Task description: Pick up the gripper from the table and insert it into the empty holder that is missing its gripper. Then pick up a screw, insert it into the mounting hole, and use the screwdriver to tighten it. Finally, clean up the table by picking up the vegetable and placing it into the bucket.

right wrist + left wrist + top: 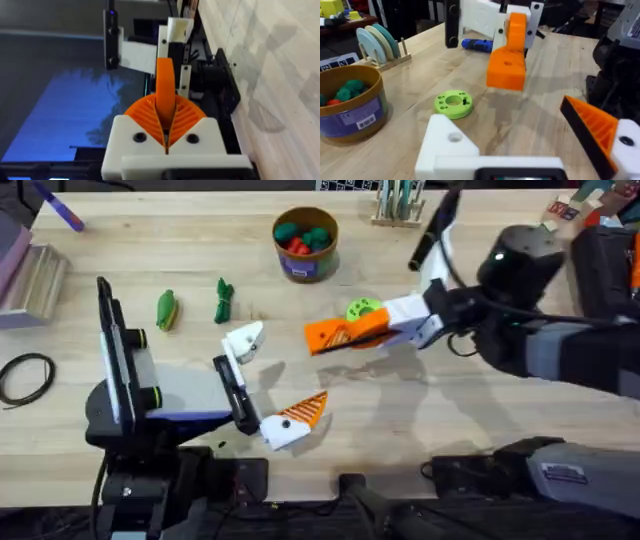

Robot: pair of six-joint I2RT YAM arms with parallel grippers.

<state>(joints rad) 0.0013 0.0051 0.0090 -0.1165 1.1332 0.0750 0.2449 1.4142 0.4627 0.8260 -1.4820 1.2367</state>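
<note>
The left gripper (268,385) is wide open and empty, its white angular holder block (243,340) bare. The small orange plastic wedge (345,332) is pinched in the shut right gripper (375,323) at about three o'clock, lying lengthwise, seemingly toward the holder. One wedge, one brown cup (305,243), two green vegetables (166,310).

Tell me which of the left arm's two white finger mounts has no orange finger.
The holder, the upper one in the overhead view: bare white. The other mount carries an orange ribbed finger.
</note>
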